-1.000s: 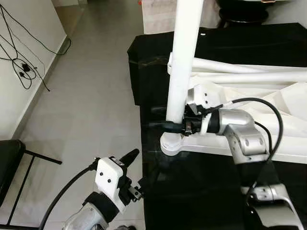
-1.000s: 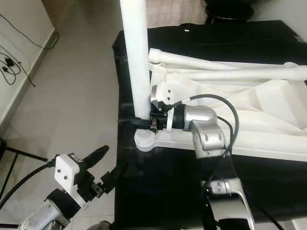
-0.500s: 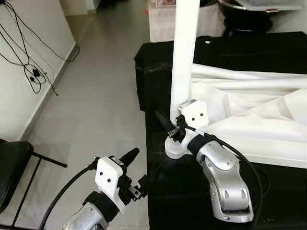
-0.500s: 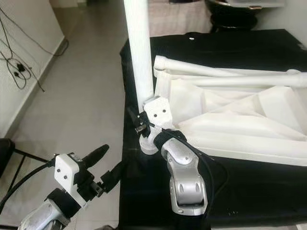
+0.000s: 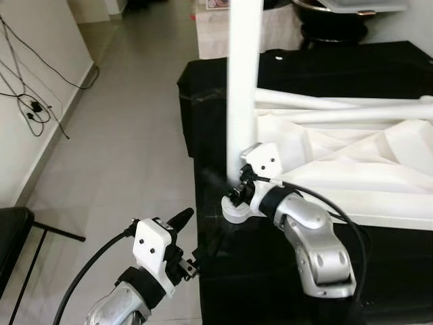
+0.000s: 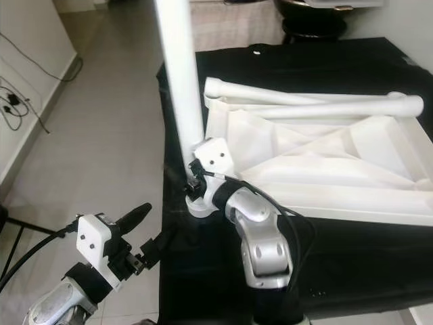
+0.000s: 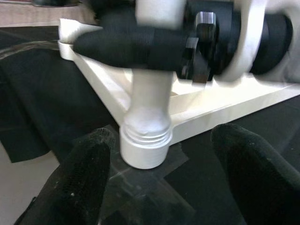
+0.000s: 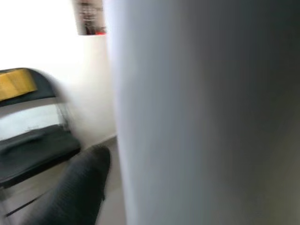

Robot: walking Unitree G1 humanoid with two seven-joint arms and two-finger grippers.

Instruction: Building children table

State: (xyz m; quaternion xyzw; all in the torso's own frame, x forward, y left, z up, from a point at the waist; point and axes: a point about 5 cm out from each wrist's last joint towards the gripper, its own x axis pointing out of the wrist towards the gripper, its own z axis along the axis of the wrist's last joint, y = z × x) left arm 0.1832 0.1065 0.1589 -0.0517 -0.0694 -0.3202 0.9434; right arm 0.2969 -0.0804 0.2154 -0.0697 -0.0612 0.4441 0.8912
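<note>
At the near left corner of the black-draped surface (image 5: 270, 284), a white table leg (image 5: 242, 101) stands upright, its lower end seated in the round corner socket (image 5: 233, 210) of an overturned white tabletop (image 6: 325, 162). The tabletop lies upside down on the black cloth, its ribbed underside facing up, and two more white legs (image 6: 304, 105) lie flat along its far edge, close together.

The right gripper (image 5: 238, 193) is pressed against the base of the upright leg just above the socket. In the left wrist view one of its black fingers (image 7: 131, 47) lies across the front of the leg, and in the right wrist view a gap shows between the leg and the other finger (image 8: 79, 187), so the fingers are open around the leg. The right arm's silver forearm (image 5: 318, 250) bends back over the cloth toward the robot.

The left gripper (image 5: 189, 237) hovers low beside the surface's left edge, over the floor, pointing toward the socket. Its two fingers (image 7: 84, 183) are spread wide apart and grasp nothing, with the socket and leg framed between them.

Grey floor tiles (image 5: 122, 135) stretch away on the left, black cables (image 5: 34, 108) trail along the wall, and part of a black folding chair (image 5: 13, 230) stands at the left edge.
</note>
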